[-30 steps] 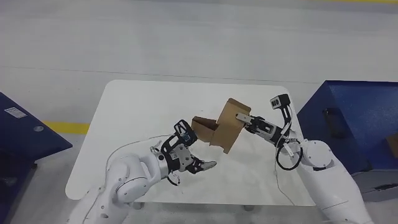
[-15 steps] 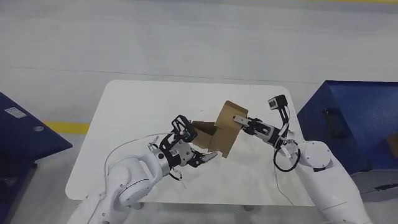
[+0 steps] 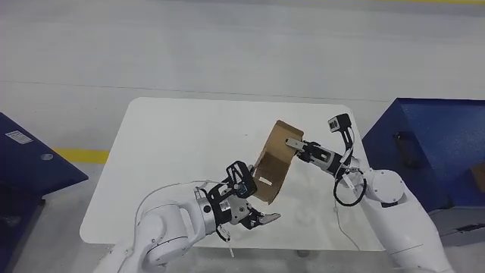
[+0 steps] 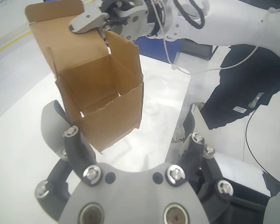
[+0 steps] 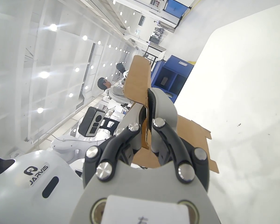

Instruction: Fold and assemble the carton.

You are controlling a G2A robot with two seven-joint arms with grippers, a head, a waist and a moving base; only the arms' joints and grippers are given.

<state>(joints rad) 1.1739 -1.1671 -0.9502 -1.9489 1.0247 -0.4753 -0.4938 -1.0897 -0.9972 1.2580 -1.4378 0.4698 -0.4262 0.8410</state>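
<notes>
As the top view looks down on the white tabletop (image 3: pixel 167 152), we see the brown carton (image 3: pixel 273 163) held over its right half, between the middle and the right edge. It is opened into a square tube and tilted. Its long axis runs from an upper end toward the far edge down to a lower end toward the near edge. The right gripper (image 3: pixel 292 144) pinches the upper end. The left gripper (image 3: pixel 265 218) sits just beside the lower end, close to the near edge; we cannot tell whether it touches the cardboard.

In the left wrist view, the carton (image 4: pixel 100 89) turns its open mouth toward us. It is plain corrugated board, matte, with sharp creases, small slots at the corners and a rounded flap on top. The left gripper (image 4: pixel 122 109) is spread wide, with its grey fingers (image 4: pixel 52 115) on either side of the carton's lowest corner. The right gripper (image 4: pixel 93 30) grips the upper wall, one finger outside and one inside.

In the right wrist view, the right gripper (image 5: pixel 147 108) is pressed onto a thin cardboard edge, with its fingers (image 5: pixel 163 103) on both faces. The carton (image 5: pixel 137 82) points away from the wrist, above the smooth tabletop (image 5: pixel 235 82).
</notes>
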